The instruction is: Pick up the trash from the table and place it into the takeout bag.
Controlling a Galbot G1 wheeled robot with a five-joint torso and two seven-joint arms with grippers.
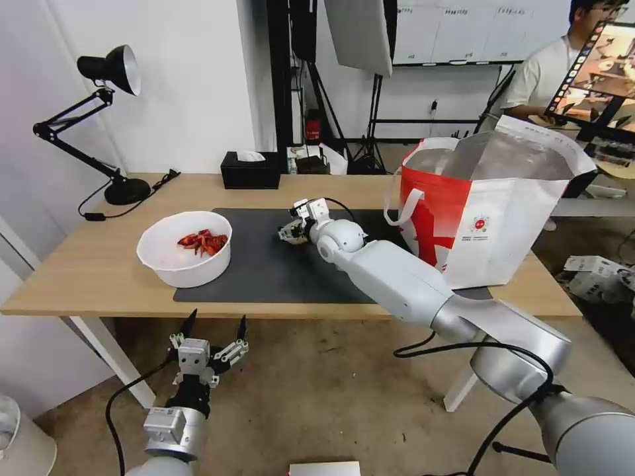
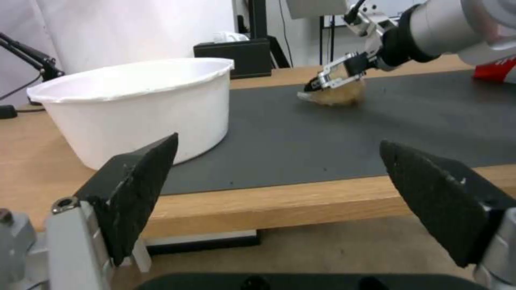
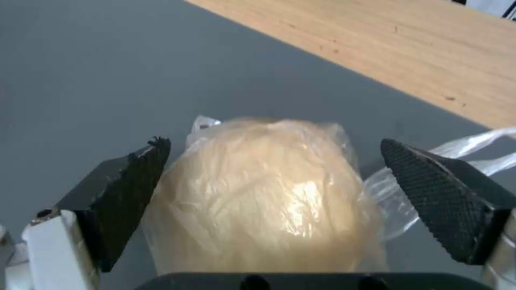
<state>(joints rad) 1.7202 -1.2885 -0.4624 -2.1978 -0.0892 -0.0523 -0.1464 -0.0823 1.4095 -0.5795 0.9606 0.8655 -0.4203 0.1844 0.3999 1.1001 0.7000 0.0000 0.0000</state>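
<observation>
right hand spread wide, straddling clear bag with beige lump mid-mat on worktop | left hand open, idle below near edge | takeout bag far right | white bowl of red scraps left | risk: slick film slips or lump squashes as fingers close

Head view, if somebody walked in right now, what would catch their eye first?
Probably the long silver right arm stretched across the table, its right gripper open around a clear bag with a beige lump on the dark grey mat. Next, the big red-and-white takeout bag standing open at the table's right end, and the white bowl of red scraps at the mat's left edge. The left gripper hangs open below the table's near edge.
</observation>
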